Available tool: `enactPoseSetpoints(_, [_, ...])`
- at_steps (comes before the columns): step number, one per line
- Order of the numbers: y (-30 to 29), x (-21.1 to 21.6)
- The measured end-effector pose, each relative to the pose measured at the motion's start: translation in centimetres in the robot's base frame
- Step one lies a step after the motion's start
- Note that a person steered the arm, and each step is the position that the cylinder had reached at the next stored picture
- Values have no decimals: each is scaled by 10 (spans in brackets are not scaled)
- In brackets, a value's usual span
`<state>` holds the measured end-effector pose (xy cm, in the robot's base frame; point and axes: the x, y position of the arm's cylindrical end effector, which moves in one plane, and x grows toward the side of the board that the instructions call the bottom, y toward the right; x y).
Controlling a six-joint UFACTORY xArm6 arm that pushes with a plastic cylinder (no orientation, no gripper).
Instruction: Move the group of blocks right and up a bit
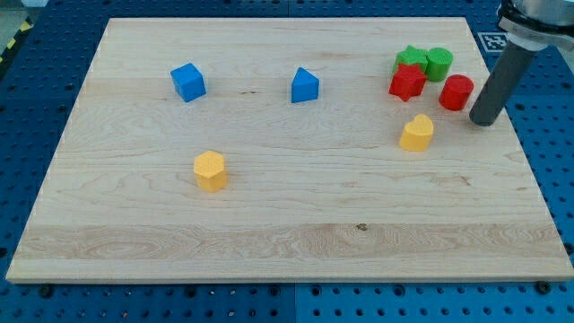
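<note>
A tight group sits at the view's upper right: a green star block (410, 59), a green cylinder (439, 63), a red star block (407, 82) and a red cylinder (456, 92). A yellow block (416, 133) lies just below them. My tip (483, 121) rests on the board right of the red cylinder, a small gap apart, and right of and slightly above the yellow block.
A blue cube (188, 82) sits at the upper left, a blue block (304, 85) near the top middle, a yellow hexagonal block (210, 170) left of centre. The wooden board (269, 224) ends close to the right of my tip.
</note>
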<state>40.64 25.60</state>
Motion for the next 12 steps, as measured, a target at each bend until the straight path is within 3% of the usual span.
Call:
enactPoseSetpoints(3, [0, -47])
enactPoseSetpoints(7, [25, 10])
enactPoseSetpoints(8, [11, 12])
enactPoseSetpoints(10, [-85, 23])
enactPoseSetpoints(12, [-130, -6])
